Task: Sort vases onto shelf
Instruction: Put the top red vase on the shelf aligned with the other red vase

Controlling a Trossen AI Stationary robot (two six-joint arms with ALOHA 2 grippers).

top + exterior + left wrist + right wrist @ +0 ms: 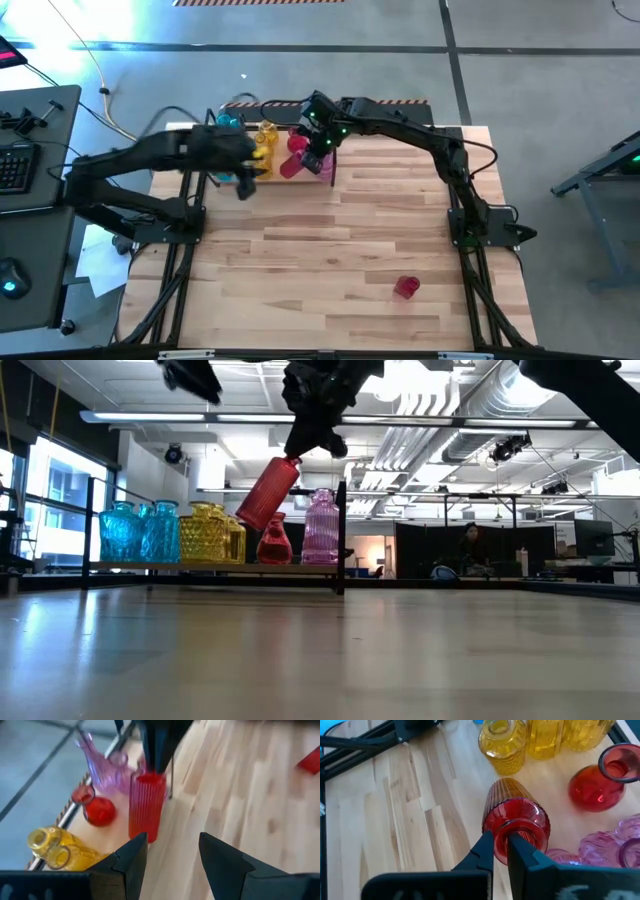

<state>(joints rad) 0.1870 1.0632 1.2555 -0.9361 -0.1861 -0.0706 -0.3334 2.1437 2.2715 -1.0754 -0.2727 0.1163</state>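
The right end effector pinches the rim of a tall red vase, holding it tilted above the shelf, probably to slot it beside the bulbous red vase. The left end effector hovers nearby, partly open and empty.

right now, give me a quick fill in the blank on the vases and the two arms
1. The right gripper is shut on the rim of a ribbed ____ vase.
2. That vase hangs tilted above the ____.
3. The left gripper has its fingers ____.
4. One red vase lies alone on the ____.

Missing words: red; shelf; open; table
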